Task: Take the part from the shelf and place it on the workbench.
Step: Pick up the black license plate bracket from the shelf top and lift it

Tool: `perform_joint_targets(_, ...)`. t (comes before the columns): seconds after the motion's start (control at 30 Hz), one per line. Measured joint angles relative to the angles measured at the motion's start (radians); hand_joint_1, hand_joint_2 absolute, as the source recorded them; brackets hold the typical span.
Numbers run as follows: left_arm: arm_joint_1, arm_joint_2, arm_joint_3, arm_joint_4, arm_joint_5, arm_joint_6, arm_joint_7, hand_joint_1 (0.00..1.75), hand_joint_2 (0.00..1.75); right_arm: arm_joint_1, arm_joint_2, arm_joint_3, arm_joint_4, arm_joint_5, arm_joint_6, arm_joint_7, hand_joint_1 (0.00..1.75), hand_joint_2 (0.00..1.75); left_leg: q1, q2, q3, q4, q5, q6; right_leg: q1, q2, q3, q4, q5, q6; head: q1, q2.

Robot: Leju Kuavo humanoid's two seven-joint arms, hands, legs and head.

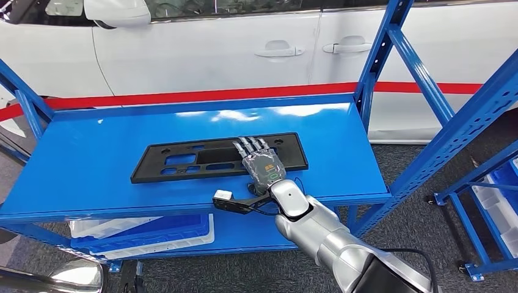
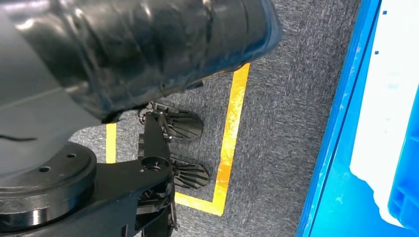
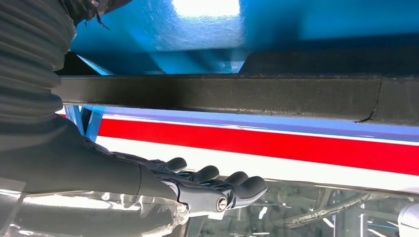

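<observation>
Right hand (image 1: 261, 163), fingers spread flat over the part's (image 1: 183, 160) near edge (grip unclear).

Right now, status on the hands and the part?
Right hand stretched over black part, fingers extended, no grip confirmed. Part flat on blue shelf. Nothing on the shelf around it. Left hand state unknown.

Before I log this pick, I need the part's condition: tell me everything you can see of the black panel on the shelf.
The black panel is a long, flat, matte rectangular plate, plastic by its look, with several rectangular cut-outs and small holes. It lies flat on the blue shelf, slightly angled to the shelf's front edge. The right robot hand reaches over its right portion with its fingers extended above the panel; whether it touches cannot be told. In the right wrist view its dark edge shows a small crack-like line.
</observation>
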Motion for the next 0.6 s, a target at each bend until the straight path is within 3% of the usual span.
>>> perform_joint_targets(0.1,0.000,0.000,-0.003,0.000,0.000,0.000,0.000,0.00,0.00,0.000,-0.001,0.000,0.003,0.000,0.002,0.000,1.74,1.75,0.000,0.000,0.000,0.000,0.000,0.000,0.000,0.000,0.000,0.000,0.000,0.000,0.000,0.000)
perform_joint_targets(0.6,0.000,0.002,-0.014,0.000,0.000,0.005,-0.006,0.00,0.00,-0.002,-0.006,-0.002,0.014,0.000,0.015,-0.017,1.75,1.75,0.000,0.000,0.000,0.000,0.000,0.000,0.000,0.000,0.000,0.000,0.000,0.000,0.000,0.000)
